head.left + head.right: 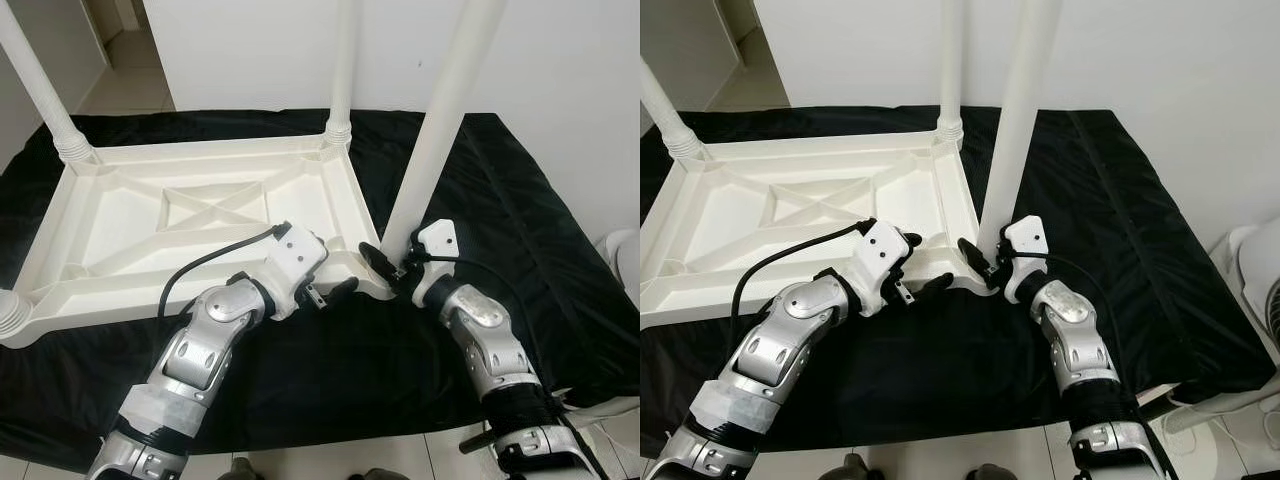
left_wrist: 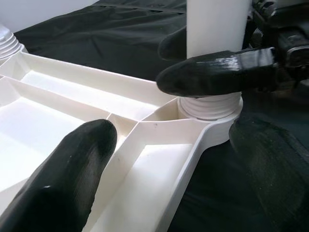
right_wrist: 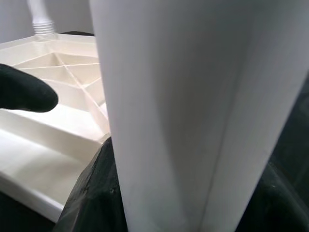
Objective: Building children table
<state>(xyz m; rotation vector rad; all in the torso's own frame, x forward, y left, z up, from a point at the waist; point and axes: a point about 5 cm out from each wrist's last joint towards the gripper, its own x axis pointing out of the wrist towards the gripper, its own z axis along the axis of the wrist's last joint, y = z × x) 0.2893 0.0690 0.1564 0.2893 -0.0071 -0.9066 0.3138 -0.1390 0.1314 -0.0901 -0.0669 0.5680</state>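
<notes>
1. A black cloth (image 1: 480, 190) covers the low, broad work surface; it is creased and drapes over the near edge down to a pale tiled floor (image 1: 330, 455). Behind it rises a plain white wall (image 1: 250, 50), and a doorway with light floor tiles opens at the far left. A white rounded object (too cropped to identify) sits at the right edge of the eye views.

2. The white plastic table top (image 1: 180, 225) lies upside down on the cloth, towards the robot's left, its ribbed underside facing up — a rectangular frame with a crossed brace in the middle panel.

3. White legs stand upright in the corner sockets: one at the far left corner (image 1: 40, 95), one at the far right corner (image 1: 343, 70), and a ridged collar of another at the near left corner (image 1: 12, 312).

4. The near right leg (image 1: 445, 110) stands in its corner socket, tilted slightly to the right, with its ridged collar visible at the base in the left wrist view.

5. The right gripper (image 1: 388, 262) is clamped around the base of this leg, one black finger on either side.

6. The left gripper (image 1: 335, 290) hovers at the near right rim of the table top, just beside that corner — its fingers are spread apart and hold nothing.
</notes>
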